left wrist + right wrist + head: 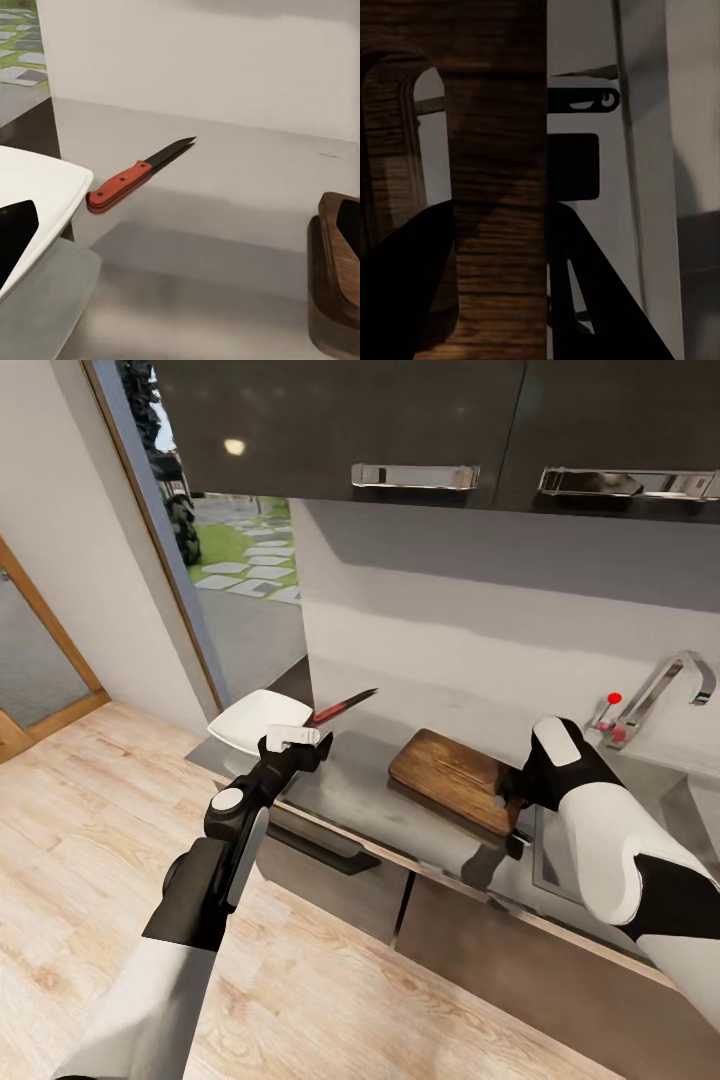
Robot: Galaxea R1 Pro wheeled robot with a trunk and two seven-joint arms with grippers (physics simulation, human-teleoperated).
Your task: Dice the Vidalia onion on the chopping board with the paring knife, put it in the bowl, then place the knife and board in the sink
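Taking the chopping board [455,778] as landmark: nearest the camera, the left arm reaches up toward the surface [370,800], and the left gripper [297,737] hangs over the front edge, well to the left of the board and just in front of the white bowl [255,721]. Whether its fingers are spread or pressed together cannot be told from these pictures. The right gripper [512,792] is at the board's right end, the end by the sink [650,800]; in the right wrist view the dark fingers [412,285] straddle the wood beside the handle slot and seem to pinch the chopping board [495,187] there, its end overhanging the surface's edge.

Farther back, left of the board and just past the bowl, the paring knife [342,706] lies flat on the surface with its red handle close to the bowl's rim and the blade pointing toward the wall. Beyond the board's right end the chrome faucet [665,690] with its red knob rises behind the sink.

No onion is visible, so the step in hand looks like moving the board into the sink. The next move calls for lifting the gripped end clear of the surface and carrying it rightward over the basin; the knife waits for the left arm
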